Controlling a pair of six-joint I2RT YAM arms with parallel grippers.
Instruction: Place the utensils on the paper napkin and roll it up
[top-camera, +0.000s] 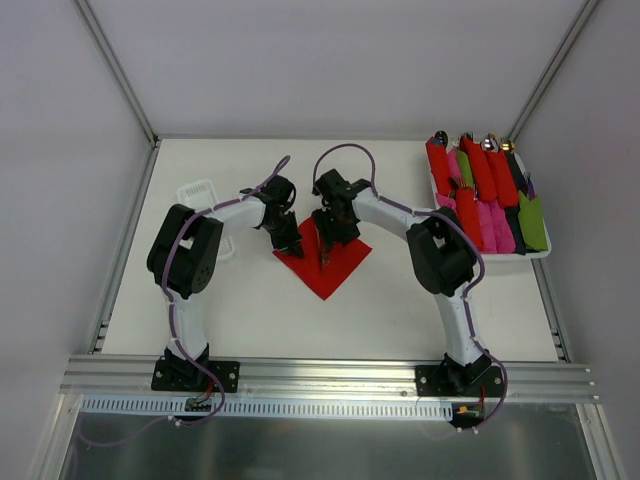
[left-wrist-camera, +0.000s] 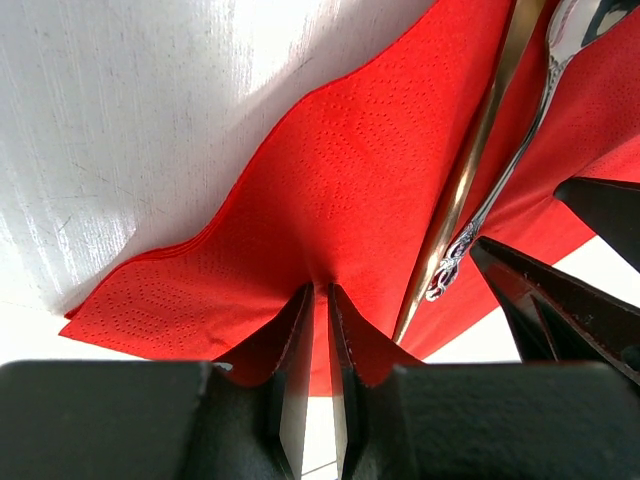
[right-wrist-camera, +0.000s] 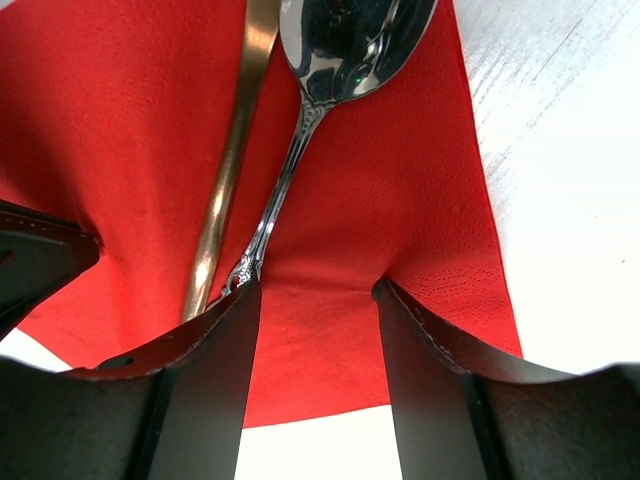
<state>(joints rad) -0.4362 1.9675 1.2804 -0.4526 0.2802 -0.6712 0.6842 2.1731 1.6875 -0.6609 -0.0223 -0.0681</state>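
Two utensils (right-wrist-camera: 290, 170) lie side by side on the red napkin (top-camera: 335, 268) on the bench (top-camera: 250, 320). Jaws of the left gripper (left-wrist-camera: 320, 300) pinch the napkin's edge; those of the right gripper (right-wrist-camera: 317, 290) stand spread above it.

Red napkin (top-camera: 322, 262): plain square, lying diamond-wise, one edge puckered up in my left pincer (left-wrist-camera: 320, 292). Utensils (left-wrist-camera: 462, 170) on it, side by side: spoon (right-wrist-camera: 345, 40) with shiny bowl and ornate stem; plain slim handle (right-wrist-camera: 232, 150) just beside it, the two converging at near ends.
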